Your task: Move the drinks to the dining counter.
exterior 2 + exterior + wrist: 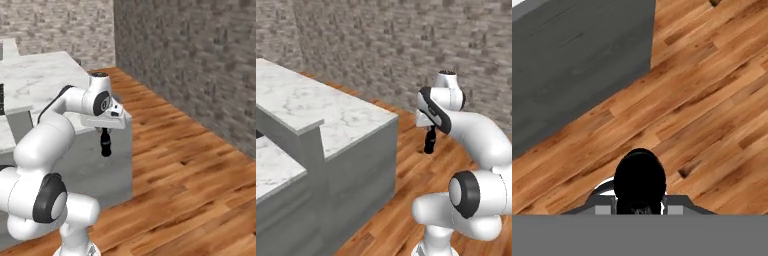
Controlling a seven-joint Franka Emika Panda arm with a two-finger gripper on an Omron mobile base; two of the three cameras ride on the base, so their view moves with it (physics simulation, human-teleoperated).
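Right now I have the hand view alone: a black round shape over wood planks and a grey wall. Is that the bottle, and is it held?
Observer: Yes. The right base view shows the black bottle hanging upright beneath the gripper, which is shut on its neck.
Operator: Is it over the dining counter yet?
Observer: No. In the left base view the bottle hangs over the wooden floor, apart from the dining counter and past its corner.
Operator: Is the bottle above the counter top's height?
Observer: In the right base view it hangs in front of the island's grey side, so it looks lower than the marble top, though depth makes that uncertain.
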